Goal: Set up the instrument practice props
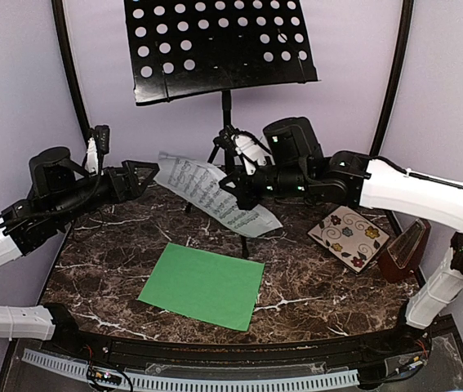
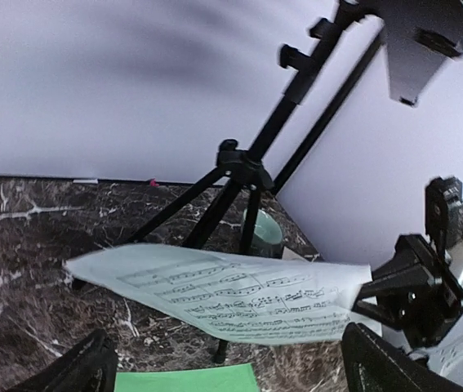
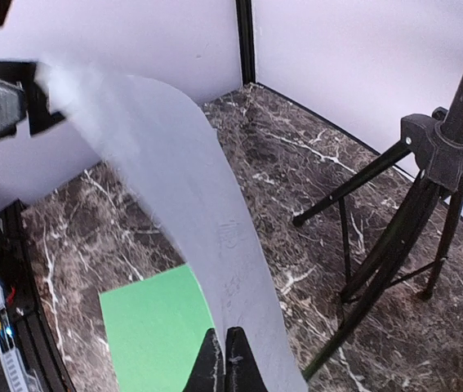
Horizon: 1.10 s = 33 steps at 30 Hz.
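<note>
Pinches the white sheet (image 1: 215, 194) by its right end in the right gripper (image 1: 233, 189), jaws pressed tight on the paper's edge. Holds that sheet clear of the table (image 1: 321, 286), sagging in an arc in front of the music stand (image 1: 219, 49) and its tripod legs. Left gripper (image 1: 145, 171) spread wide at the sheet's other end, just beside the paper, clamping nothing. From the left wrist, its fingers (image 2: 76, 367) low in the two corners, with the printed notes stretched across beyond the gap. Green sheet (image 1: 202, 286) flat on the table near the front edge, below the hanging paper. Metronome (image 1: 404, 249) at the table's right edge, left of the right arm's elbow, just beside the floral plate (image 1: 349, 237). Small pale-green bowl (image 2: 265, 233) behind the tripod legs, near the back wall.
</note>
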Each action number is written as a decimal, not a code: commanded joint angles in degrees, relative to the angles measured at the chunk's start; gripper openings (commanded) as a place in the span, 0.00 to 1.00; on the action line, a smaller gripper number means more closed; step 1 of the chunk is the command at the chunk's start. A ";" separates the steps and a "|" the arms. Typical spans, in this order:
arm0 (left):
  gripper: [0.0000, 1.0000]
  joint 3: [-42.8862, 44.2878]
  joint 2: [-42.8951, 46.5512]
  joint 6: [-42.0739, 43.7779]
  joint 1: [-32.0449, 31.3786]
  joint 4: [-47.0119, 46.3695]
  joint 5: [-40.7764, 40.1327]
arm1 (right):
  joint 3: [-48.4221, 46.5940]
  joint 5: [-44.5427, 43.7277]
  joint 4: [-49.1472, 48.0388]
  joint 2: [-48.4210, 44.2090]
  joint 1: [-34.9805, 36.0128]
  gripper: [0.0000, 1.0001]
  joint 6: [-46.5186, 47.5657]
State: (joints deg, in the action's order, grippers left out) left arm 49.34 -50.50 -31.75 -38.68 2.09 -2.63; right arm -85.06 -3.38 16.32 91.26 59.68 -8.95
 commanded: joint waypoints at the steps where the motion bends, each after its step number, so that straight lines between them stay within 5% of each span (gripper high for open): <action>1: 0.99 4.57 -0.55 20.57 0.35 4.17 12.59 | -0.03 1.35 9.22 -3.20 -0.35 0.00 7.42; 11: 0.91 12.19 -5.25 43.65 -0.35 18.73 34.92 | -5.05 3.04 25.78 -3.15 0.01 0.00 18.02; 27: 0.83 23.26 -15.52 64.20 -6.92 37.63 30.82 | -12.49 -1.28 38.06 0.90 7.49 0.00 25.56; 30: 0.72 24.05 -17.76 64.74 -9.15 38.71 28.13 | -13.23 -2.07 38.54 1.62 7.98 0.00 25.62; 33: 0.49 24.26 -19.53 65.51 -11.72 38.96 26.22 | -13.08 -1.55 38.24 1.87 8.34 0.00 25.66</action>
State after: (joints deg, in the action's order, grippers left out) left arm 71.50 -69.04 31.31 -47.99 38.02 26.48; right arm -96.86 -4.16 53.84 92.31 67.20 16.08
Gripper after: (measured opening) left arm 0.593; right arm 0.009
